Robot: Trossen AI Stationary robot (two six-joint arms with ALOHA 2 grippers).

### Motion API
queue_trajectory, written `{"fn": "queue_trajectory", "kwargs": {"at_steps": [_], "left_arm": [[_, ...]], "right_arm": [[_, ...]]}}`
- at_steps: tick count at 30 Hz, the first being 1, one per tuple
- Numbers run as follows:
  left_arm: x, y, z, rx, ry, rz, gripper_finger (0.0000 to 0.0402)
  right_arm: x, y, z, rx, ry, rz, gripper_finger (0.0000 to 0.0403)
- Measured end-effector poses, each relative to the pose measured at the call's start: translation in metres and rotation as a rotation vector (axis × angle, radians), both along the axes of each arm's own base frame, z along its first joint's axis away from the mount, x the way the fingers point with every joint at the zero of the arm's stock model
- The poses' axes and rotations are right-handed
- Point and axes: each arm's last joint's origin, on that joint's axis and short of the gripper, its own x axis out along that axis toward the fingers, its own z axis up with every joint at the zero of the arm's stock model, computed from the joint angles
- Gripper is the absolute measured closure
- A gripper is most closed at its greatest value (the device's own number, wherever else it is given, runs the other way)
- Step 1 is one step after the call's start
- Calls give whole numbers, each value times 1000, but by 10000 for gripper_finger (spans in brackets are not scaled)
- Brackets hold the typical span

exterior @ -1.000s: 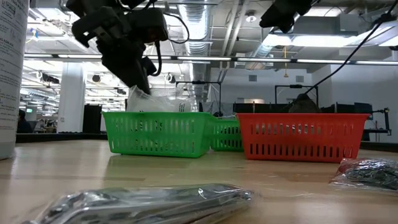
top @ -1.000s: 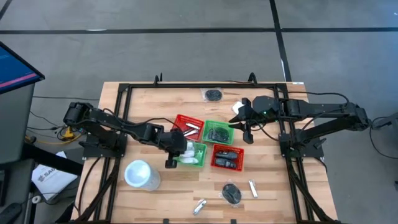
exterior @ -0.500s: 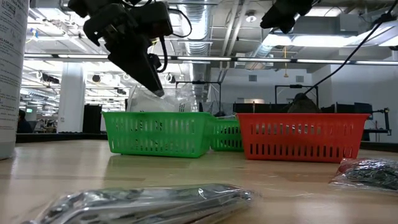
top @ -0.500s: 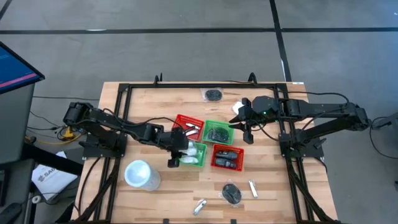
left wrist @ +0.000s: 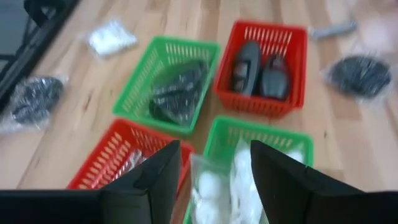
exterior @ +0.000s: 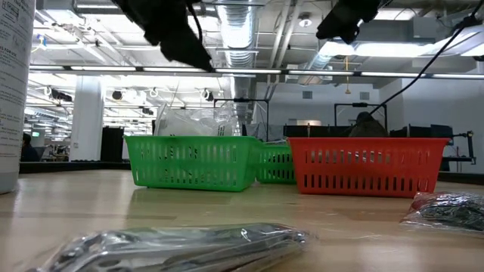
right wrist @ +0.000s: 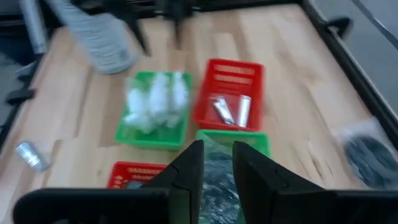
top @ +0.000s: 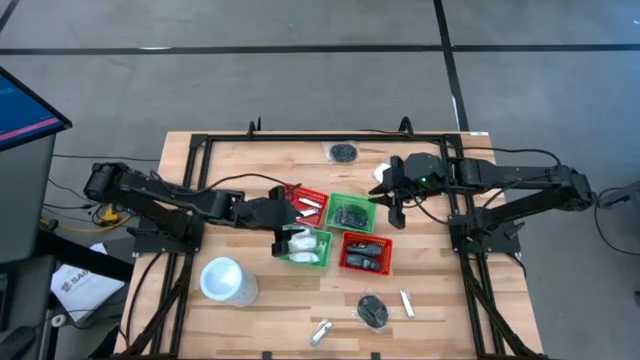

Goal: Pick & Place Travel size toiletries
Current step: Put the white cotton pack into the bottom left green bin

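High view: left gripper (top: 279,236) fingers spread, empty, over green basket (top: 322,258) edge; white packets (top: 305,241) just beside, inside. Right gripper (top: 392,212) fingers narrowly parted, empty, nearer loose white packet (top: 380,172) on surface (top: 230,180).

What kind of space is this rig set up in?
Probably an industrial lab or workshop. The low view shows exposed ducts and strip lights on an open ceiling, with more workstations behind. The high view shows a wooden table on a bare concrete floor.
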Motion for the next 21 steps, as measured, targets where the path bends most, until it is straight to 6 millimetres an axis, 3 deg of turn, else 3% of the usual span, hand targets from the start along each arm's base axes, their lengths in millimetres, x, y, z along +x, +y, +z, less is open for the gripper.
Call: {"fn": "queue_trajectory", "kwargs": {"at_steps": [13,21], "left_arm": [[5,-1,10,-16,-108,0,215],[6,-1,12,-20,-141,1,215]], "right_arm": [[-22,-61,-13,84,131,-416,327],[-38,-93,-36,122,174,-592,327]]}}
